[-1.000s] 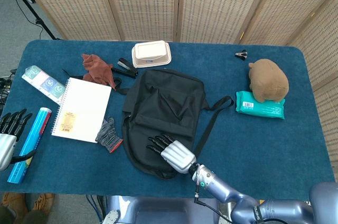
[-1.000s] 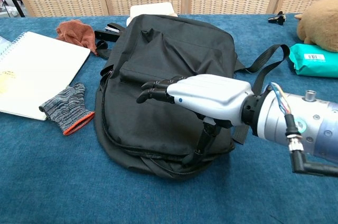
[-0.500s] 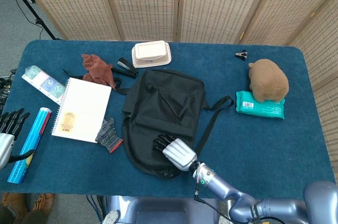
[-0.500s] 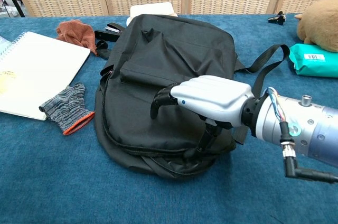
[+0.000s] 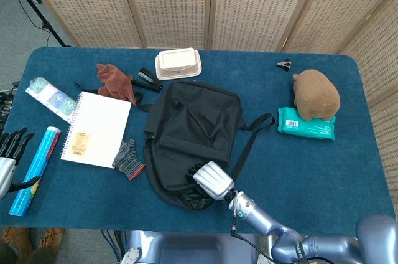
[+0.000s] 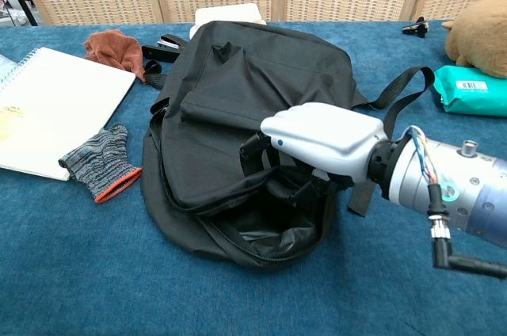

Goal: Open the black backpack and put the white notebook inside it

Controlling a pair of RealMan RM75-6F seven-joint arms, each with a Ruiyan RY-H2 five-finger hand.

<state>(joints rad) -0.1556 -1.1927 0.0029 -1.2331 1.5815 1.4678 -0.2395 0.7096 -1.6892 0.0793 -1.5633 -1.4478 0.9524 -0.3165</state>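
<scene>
The black backpack (image 5: 189,127) (image 6: 253,74) lies flat in the middle of the blue table. Its near end gapes open along the zip, showing a dark lining. My right hand (image 5: 213,180) (image 6: 321,139) sits over that opening with its thumb inside it and its fingers curled outside, gripping and lifting the edge of the front panel. The white spiral notebook (image 5: 96,128) (image 6: 47,106) lies closed on the table to the left of the bag, untouched. My left hand (image 5: 9,152) hovers at the far left edge, fingers apart and holding nothing.
A grey glove (image 5: 129,159) lies between notebook and bag. A blue tube (image 5: 34,169) lies near my left hand. Brown cloth (image 5: 114,80), stapler (image 5: 149,78) and white box (image 5: 178,63) are behind the bag. A plush (image 5: 317,94) on a green wipes pack (image 5: 306,123) sits right.
My right hand's fingers went from lying stretched on the bag to curling over its front panel, with the thumb under it, and the near end of the backpack has been pulled open. The left hand barely moved.
</scene>
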